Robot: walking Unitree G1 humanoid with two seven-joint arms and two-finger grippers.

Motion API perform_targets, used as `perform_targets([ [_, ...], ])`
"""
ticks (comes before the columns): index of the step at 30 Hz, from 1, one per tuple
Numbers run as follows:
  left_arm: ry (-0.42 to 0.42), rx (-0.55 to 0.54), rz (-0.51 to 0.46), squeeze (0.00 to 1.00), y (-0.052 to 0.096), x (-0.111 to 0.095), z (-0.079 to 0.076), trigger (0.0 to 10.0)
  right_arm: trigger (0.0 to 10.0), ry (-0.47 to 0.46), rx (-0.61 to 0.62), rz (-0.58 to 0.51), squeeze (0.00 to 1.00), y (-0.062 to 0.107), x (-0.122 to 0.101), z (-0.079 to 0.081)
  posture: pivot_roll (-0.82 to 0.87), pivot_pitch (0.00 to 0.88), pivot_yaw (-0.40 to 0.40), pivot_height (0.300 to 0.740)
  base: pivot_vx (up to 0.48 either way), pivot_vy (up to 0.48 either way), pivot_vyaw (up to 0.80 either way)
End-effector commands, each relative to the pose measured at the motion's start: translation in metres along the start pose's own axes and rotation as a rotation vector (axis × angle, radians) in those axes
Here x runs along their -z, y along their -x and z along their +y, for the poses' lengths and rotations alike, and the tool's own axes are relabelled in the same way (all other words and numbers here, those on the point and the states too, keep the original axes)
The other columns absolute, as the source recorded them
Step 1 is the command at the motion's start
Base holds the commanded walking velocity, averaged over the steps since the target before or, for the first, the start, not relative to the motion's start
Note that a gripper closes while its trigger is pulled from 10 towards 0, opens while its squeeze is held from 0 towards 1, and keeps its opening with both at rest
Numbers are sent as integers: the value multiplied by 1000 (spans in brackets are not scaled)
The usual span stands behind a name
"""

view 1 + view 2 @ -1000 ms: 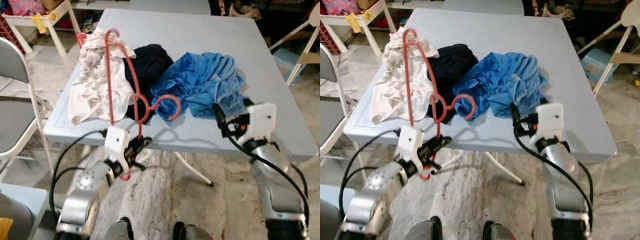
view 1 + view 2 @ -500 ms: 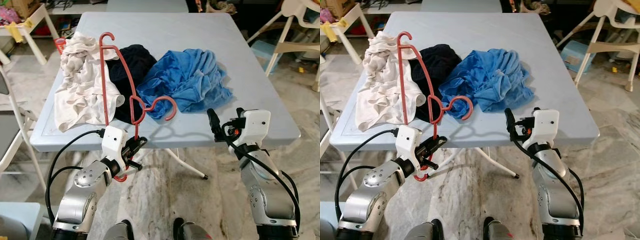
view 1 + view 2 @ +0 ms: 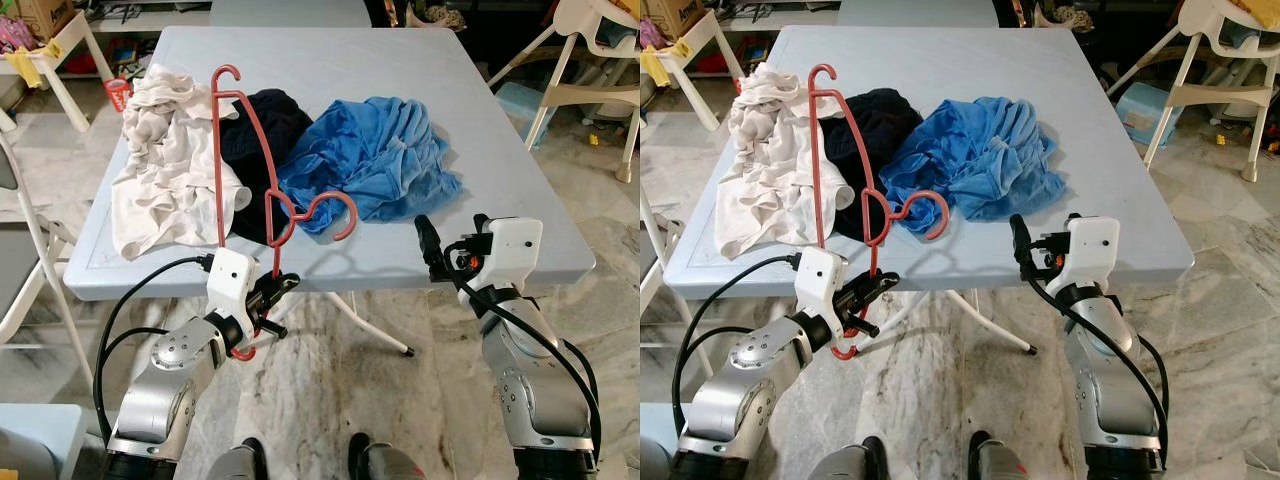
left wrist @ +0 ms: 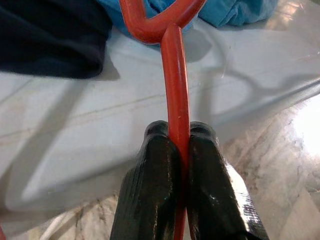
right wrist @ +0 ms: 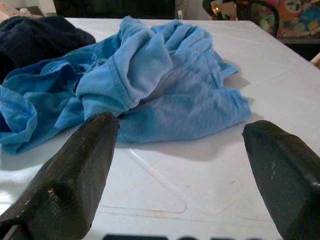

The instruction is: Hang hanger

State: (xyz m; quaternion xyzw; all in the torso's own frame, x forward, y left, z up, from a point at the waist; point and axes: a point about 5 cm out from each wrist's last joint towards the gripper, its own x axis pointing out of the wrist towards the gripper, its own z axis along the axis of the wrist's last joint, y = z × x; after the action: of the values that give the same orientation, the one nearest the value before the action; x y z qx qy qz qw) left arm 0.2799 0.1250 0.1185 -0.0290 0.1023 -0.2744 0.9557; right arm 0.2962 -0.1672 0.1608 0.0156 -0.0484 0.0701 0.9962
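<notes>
A red plastic hanger (image 3: 256, 160) stands upright in front of the table's near edge, its hook (image 3: 338, 213) curling right over the clothes. My left gripper (image 3: 277, 292) is shut on its lower bar, and the left wrist view has both fingers (image 4: 150, 190) pinching the red bar (image 4: 175, 85). My right gripper (image 3: 428, 243) is open with nothing in it, held at the table's near right edge and pointing at the blue garment (image 3: 375, 160). That garment (image 5: 150, 75) lies crumpled just beyond the two spread fingers (image 5: 75, 175).
On the pale blue folding table (image 3: 330, 60) lie a white garment (image 3: 165, 170) at the left, a dark navy one (image 3: 270, 140) in the middle and the blue one at the right. A folding chair (image 3: 25, 270) stands left. White chairs (image 3: 585, 50) stand at the back right. Marble floor lies below.
The camera has shifted a little. The hanger stays about the same in my left gripper. My right gripper keeps its place at the table edge.
</notes>
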Motion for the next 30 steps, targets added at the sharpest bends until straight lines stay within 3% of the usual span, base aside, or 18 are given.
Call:
perform_targets([
  [1, 5, -1, 39, 0, 1, 6, 0, 10000, 10000, 3, 14, -21, 0, 2, -6, -2, -38, 181, -11, 740, -251, 0, 0],
  [30, -10, 10, 52, 0, -3, 6, -2, 10000, 10000, 5, 43, -28, 0, 1, -6, -6, -40, 179, -1, 740, -289, 0, 0],
])
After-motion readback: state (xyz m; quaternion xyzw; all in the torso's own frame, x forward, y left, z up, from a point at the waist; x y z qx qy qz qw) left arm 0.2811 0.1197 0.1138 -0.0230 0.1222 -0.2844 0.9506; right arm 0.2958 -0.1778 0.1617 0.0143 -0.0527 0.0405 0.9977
